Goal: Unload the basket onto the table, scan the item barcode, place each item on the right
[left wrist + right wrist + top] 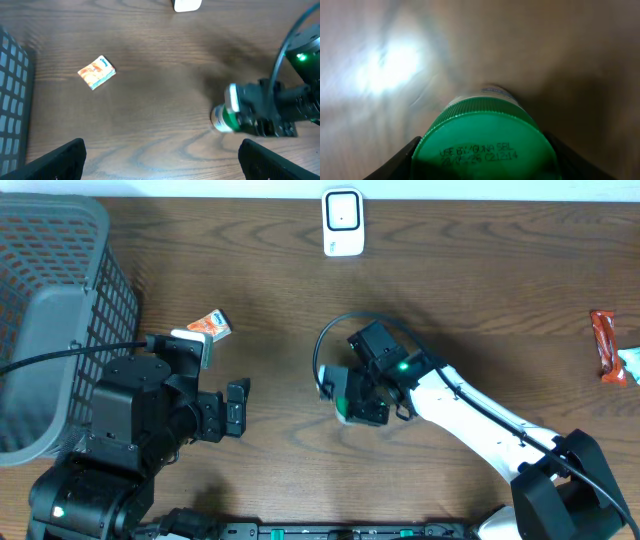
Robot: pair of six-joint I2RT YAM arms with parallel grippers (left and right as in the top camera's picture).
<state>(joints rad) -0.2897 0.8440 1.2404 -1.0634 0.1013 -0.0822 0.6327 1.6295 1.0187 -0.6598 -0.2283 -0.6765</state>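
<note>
1. The green-capped bottle point(482, 145) sits on the bench point(480, 270) on the robot's side of the scanner point(342, 222). The right jaws straddle its cap, apparently so it can be lifted and its barcode turned to the reader; they have clamped it
2. The left jaws stand wide open and empty, nearer the robot and left of the scanner, seemingly held in reserve
3. Counted: one bottle, one scanner, one basket point(60, 240) far left of the scanner, one orange packet point(210, 327) just left of it towards the robot, one red packet point(603, 345) far right, two arms
</note>
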